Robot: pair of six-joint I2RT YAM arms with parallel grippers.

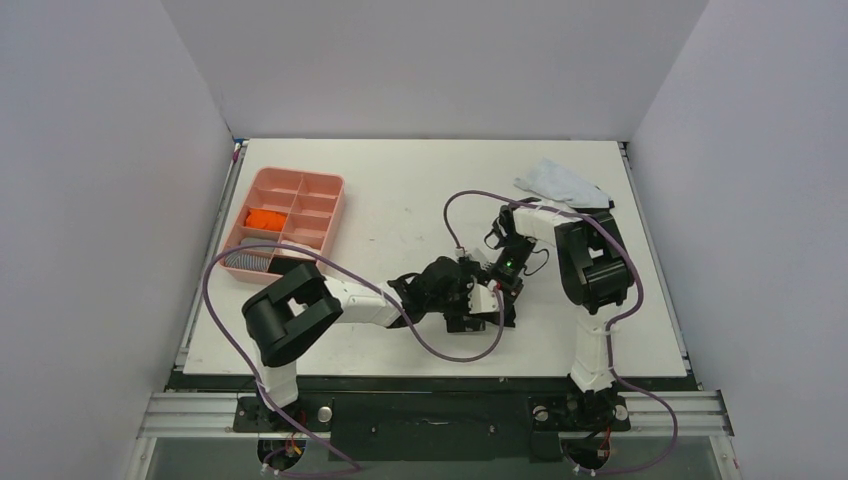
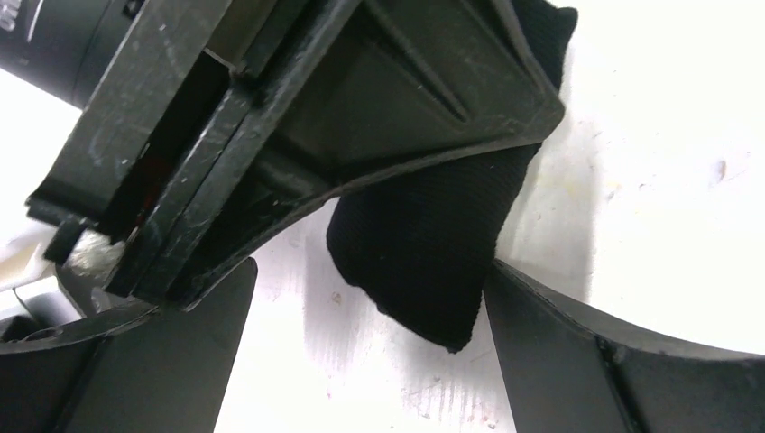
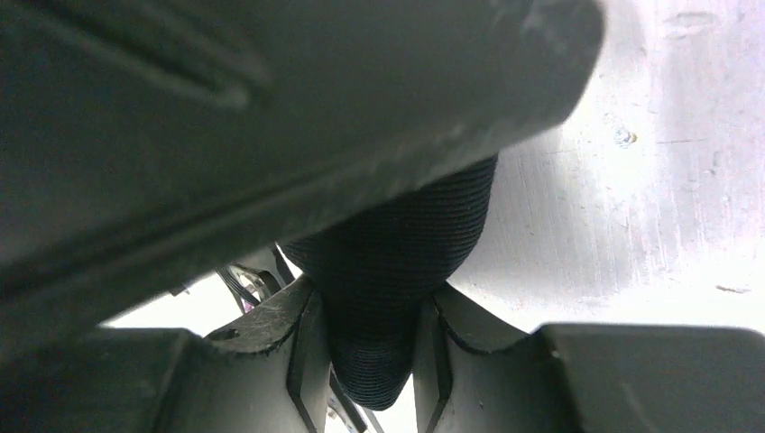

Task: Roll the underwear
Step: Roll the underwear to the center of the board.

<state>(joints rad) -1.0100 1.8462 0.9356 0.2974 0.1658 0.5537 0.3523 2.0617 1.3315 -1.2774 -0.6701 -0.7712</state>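
Two grippers are working right of the pink tray (image 1: pixel 334 215), well apart from it. The right gripper (image 3: pixel 370 343) is pinching the black underwear (image 2: pixel 424 244) narrowly. Its roll is pointing down between the left gripper (image 2: pixel 370 280), whose wide-spread fingers (image 2: pixel 586 361) are flanking the free end.

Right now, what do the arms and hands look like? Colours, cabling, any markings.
Both arms look alike: the left arm and right arm have white links between bulky black joint housings. A purple cable loops loosely along each. A green light glows near the right wrist. The left hand and right hand have black, scuffed plastic fingers with curved inner edges.
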